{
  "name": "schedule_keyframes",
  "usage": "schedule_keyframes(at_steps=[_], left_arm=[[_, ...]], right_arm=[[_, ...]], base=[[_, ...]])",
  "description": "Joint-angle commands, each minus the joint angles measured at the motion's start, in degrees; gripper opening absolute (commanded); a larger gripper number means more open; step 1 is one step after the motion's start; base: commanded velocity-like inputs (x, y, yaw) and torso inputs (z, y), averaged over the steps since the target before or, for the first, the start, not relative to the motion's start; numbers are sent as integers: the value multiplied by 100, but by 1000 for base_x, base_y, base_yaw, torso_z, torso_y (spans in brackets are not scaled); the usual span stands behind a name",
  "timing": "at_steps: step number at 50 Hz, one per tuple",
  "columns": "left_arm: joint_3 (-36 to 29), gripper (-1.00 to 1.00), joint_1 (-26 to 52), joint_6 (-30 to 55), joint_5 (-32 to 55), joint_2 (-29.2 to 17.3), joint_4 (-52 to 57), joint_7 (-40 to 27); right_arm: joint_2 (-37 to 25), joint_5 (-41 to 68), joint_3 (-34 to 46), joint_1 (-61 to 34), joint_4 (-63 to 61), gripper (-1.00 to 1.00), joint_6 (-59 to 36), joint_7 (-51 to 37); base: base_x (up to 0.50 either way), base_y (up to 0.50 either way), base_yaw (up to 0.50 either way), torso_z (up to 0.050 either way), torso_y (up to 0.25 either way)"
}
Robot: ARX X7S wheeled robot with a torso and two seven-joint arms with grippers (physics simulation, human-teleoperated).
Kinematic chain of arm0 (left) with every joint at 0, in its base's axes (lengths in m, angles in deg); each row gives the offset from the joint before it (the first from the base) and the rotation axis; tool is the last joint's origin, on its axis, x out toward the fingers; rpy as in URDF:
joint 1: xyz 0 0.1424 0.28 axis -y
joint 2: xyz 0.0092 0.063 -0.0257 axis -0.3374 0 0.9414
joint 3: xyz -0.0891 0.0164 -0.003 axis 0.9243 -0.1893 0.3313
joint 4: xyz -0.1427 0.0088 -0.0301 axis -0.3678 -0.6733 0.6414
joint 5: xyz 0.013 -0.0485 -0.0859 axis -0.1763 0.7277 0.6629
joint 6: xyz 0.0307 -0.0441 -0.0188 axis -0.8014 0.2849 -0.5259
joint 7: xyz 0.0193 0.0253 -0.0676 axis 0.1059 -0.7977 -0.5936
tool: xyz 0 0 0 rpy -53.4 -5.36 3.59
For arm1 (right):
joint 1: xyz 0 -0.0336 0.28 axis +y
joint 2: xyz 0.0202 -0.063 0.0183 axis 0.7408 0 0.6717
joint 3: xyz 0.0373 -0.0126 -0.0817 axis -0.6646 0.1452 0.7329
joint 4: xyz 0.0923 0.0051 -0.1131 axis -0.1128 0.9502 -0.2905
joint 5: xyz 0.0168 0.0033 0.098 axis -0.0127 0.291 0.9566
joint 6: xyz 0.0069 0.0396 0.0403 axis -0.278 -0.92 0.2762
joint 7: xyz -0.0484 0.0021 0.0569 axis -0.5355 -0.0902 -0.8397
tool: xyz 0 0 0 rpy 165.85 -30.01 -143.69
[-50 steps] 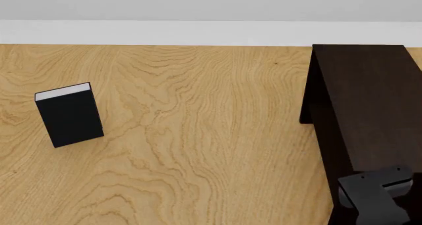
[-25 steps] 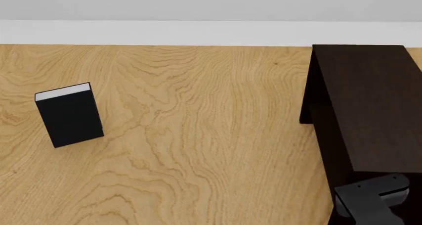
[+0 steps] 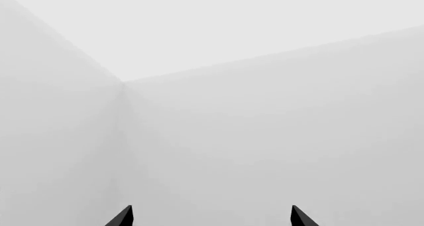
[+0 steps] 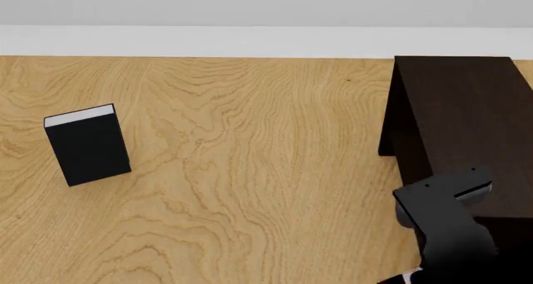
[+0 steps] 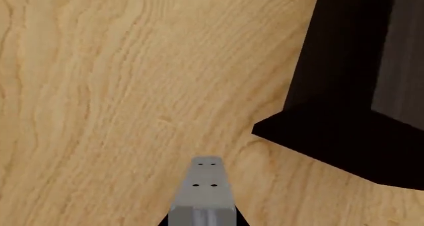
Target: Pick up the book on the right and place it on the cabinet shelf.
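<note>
Holding the left gripper [image 3: 210, 218] wide, aimed at blank wall [image 3: 265, 126]. Hovering the right gripper [image 5: 205, 188] over the bench [image 4: 249, 171], spread impossible to tell. Dark cabinet [image 4: 466, 122] on the right, inside unreadable. Grey book in the right gripper; black book [image 4: 87, 143] at 10 o'clock.

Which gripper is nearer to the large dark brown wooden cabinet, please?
The right gripper: it hangs over the table just beside the large dark brown wooden cabinet. The left gripper faces only blank grey walls, outside the head view.

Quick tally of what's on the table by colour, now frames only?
Black: 1, the black book
Dark brown: 1, the cabinet
Light grey: 0, the grey book is in the right gripper
Total: 2
</note>
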Motion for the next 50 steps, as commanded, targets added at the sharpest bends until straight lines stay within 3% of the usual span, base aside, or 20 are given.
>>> schedule_keyframes(at_steps=[1, 25, 50], left_arm=[[39, 100, 20, -46, 103, -85, 11, -71], [21, 100, 206, -57, 356, -261, 7, -269], [114, 100, 250, -175, 654, -433, 51, -451]], right_arm=[[172, 80, -224, -577, -316, -100, -118, -9], [1253, -1354, -364, -1313, -145, -100, 143, 1411], [2427, -4322, 445, -1909, 817, -100, 1907, 3550]], base=[[0, 0, 0, 0, 0], [0, 0, 0, 0, 1], [0, 0, 0, 0, 1]])
